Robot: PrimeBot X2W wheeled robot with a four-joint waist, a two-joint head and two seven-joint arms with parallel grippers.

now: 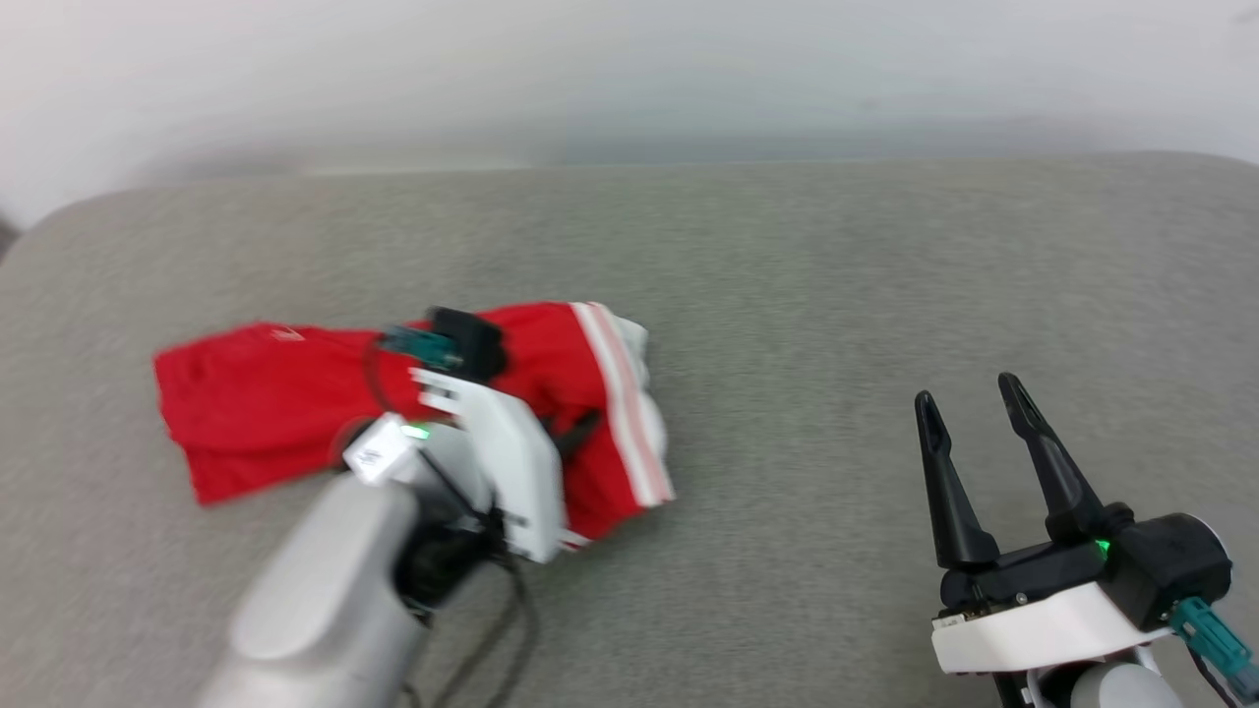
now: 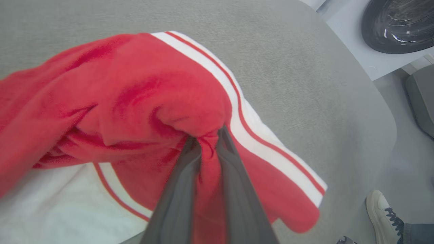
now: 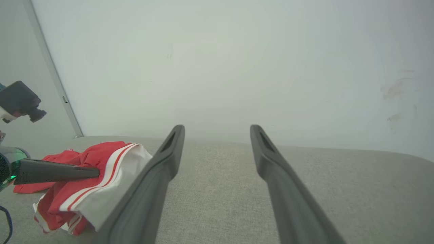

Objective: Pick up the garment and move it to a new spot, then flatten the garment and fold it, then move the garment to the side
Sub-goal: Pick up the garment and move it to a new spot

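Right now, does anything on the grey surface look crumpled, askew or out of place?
The garment is bunched in a crumpled heap on the grey surface, not flat, with a fold of red cloth pinched between the fingers of the left gripper. The right gripper is open, apart from it.
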